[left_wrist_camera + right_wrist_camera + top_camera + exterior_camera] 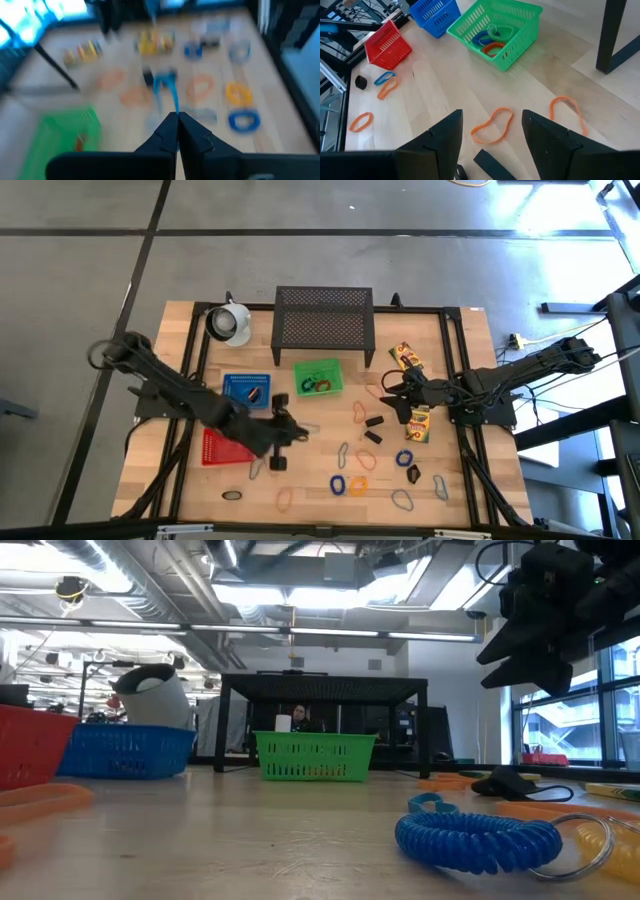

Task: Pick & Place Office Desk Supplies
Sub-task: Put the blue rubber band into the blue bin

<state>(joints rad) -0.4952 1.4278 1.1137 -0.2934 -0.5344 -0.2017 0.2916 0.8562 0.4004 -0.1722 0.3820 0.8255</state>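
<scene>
Looking down at the bench (310,465): got the left gripper (290,432) hanging out near the middle, just beside the red basket (225,447). Jaws pressed tight together in the left wrist view (176,116). Can see a thin blue band (164,84) running right up to the tips there, but can't tell if it's actually pinched, way too smeary.

Over toward the right edge, found the right gripper (395,388) with jaws spread wide (492,116), parked over an orange loop (492,127) lying flat on the wood. Holding nothing.

As for the supplies: 2 yellow crayon boxes (404,357) (418,422) near the right edge, on either side of that gripper. Couple of black clips (372,422) (413,474) mid-right. Bunch of loose loops scattered along the edge opposite the black mesh stand (324,320), including a blue one (339,484) and an orange one (285,499). Already some blue and orange loops (490,40) sitting inside the green basket (319,376), just in front of the stand. Blue basket (247,389) beside it, white cup (230,322) at the stand's left.
</scene>
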